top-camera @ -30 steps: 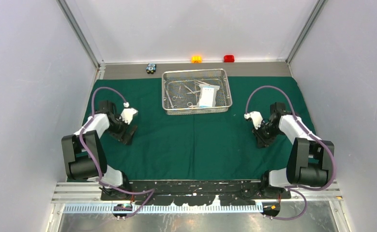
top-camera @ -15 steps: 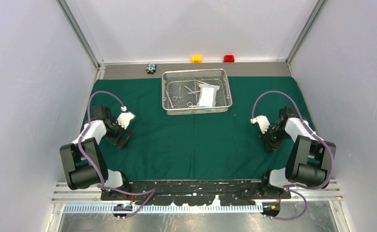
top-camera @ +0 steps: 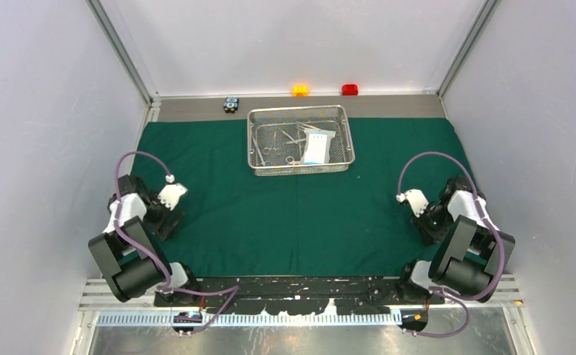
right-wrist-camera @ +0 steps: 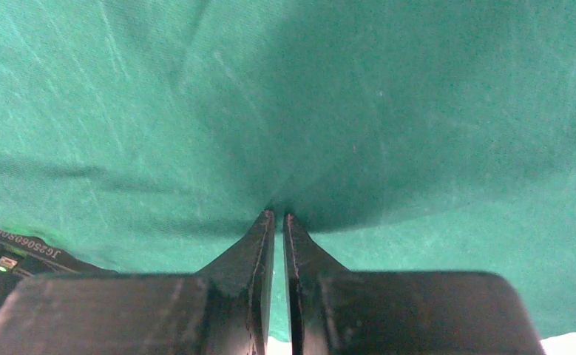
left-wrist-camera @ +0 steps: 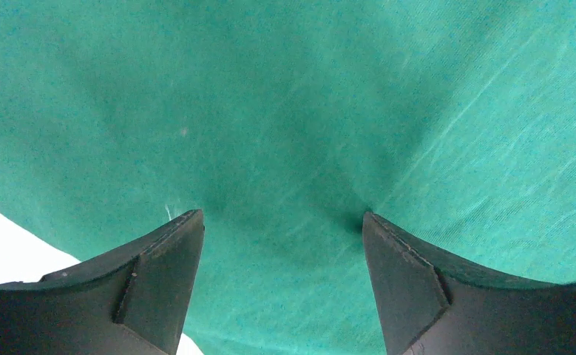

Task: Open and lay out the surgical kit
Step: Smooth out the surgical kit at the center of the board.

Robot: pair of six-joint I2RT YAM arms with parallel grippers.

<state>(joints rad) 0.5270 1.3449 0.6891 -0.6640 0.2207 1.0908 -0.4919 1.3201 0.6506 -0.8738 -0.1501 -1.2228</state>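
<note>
The dark green cloth (top-camera: 299, 214) lies spread flat over the table. The silver wire-mesh tray (top-camera: 299, 171) stands on its far middle and holds steel scissors and forceps (top-camera: 273, 144) and the white-blue packet (top-camera: 316, 146). My left gripper (top-camera: 168, 220) is open near the cloth's left edge, with its tips (left-wrist-camera: 282, 216) resting on the cloth (left-wrist-camera: 285, 111) and nothing between them. My right gripper (top-camera: 429, 225) is near the cloth's right edge. Its jaws (right-wrist-camera: 279, 214) are closed to a thin slit, and the cloth (right-wrist-camera: 307, 96) puckers toward their tips.
An orange block (top-camera: 300, 90), a red block (top-camera: 350, 89) and a black-blue block (top-camera: 231, 103) sit on the bare strip behind the cloth. White walls close in both sides and the back. The arm bases stand at the near edge.
Both arms have drawn outward and nearer, the left toward the cloth's left edge and the right toward its right edge. The tray and its contents have not moved.
</note>
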